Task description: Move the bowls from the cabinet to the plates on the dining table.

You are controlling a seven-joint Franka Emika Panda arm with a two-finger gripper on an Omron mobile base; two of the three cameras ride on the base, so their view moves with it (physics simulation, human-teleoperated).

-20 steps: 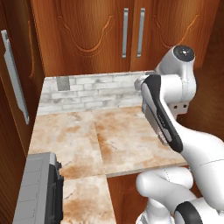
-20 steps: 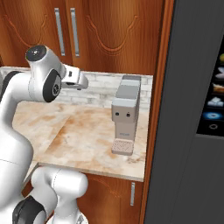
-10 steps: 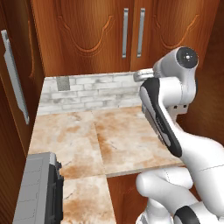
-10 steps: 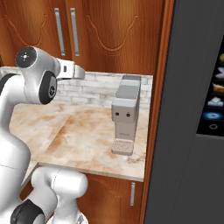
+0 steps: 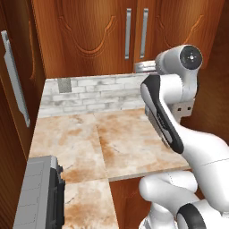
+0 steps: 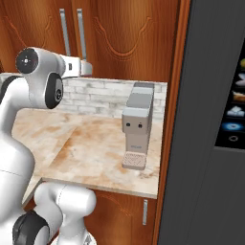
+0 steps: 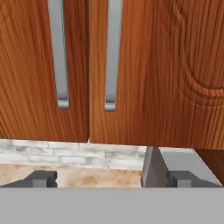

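The cabinet point(image 5: 94, 36) fills the wall above the counter, its two carved doors shut, so the bowls are hidden. Its long silver handles point(image 5: 128, 33) hang side by side at the door seam. In the hand view the handles point(image 7: 113, 52) stand straight ahead and just above my gripper point(image 7: 113, 179). Its fingertips point(image 7: 41, 178) are wide apart, open, with nothing between them. From the base views my gripper point(image 5: 142, 67) point(image 6: 88, 68) hovers just below the handles' lower ends, close to the doors. The plates and the dining table are out of view.
A marble counter point(image 5: 112, 138) backed by white brick lies under the cabinet. On it at the right stands a grey coffee machine point(image 6: 138, 124). A grey appliance point(image 5: 38, 194) sits at the front left. A dark tall unit point(image 6: 210, 119) walls off the right; a wooden door with a long handle point(image 5: 15, 78) flanks the left.
The hand has risen a little and swung closer to the cabinet doors, below the handles. The gripper stays open and the doors stay shut.
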